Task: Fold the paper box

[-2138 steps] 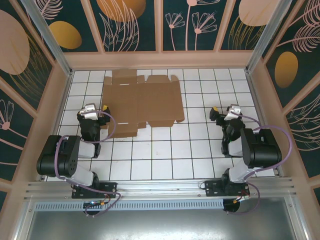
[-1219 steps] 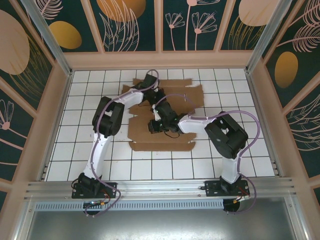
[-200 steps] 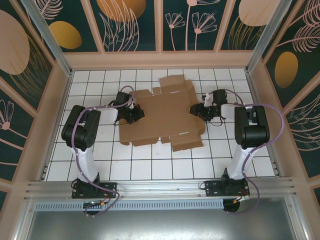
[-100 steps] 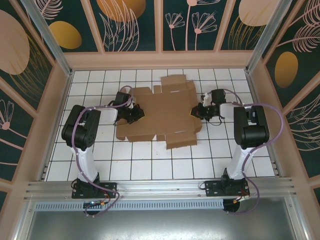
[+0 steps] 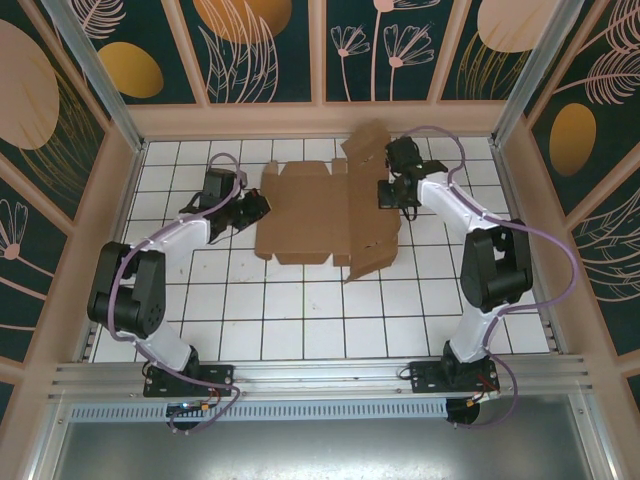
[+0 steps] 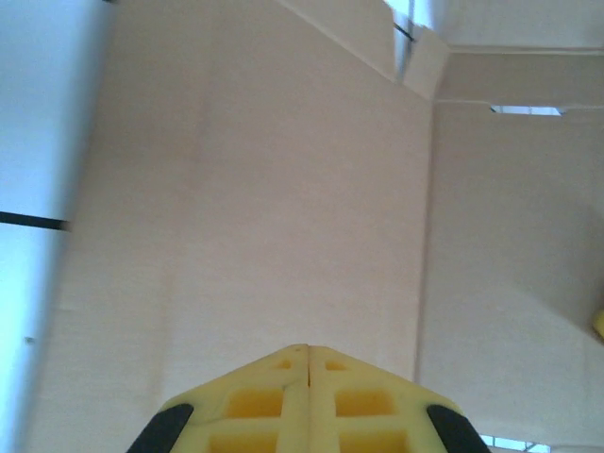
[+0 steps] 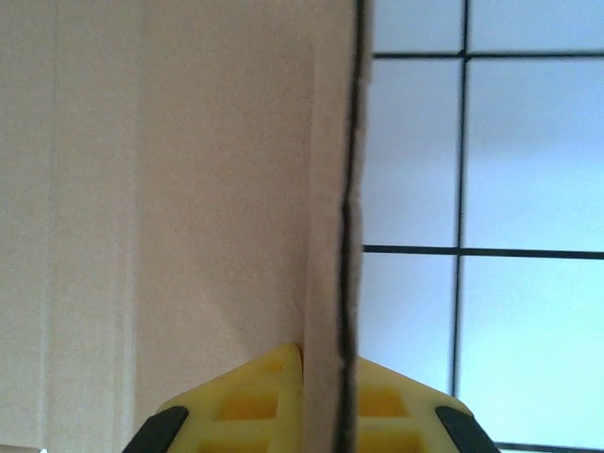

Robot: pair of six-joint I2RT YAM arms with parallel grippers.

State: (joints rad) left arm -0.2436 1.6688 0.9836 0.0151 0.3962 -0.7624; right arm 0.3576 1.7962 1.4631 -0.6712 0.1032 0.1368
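Pinching box right edge, my right claw clamped on cardboard, to raise that side. My left claw closed, empty, over left panel, likely steadying. Box far-centre on worktop.

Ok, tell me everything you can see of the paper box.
The paper box is a plain brown corrugated cardboard sheet, not yet folded, lying mostly flat on the white tiled table, toward its far side. Creases, slots and tabs mark it; the flaps at its right corners look lifted. The right gripper is shut on its right edge. The left gripper is shut at its left edge; whether it grips cannot be told.
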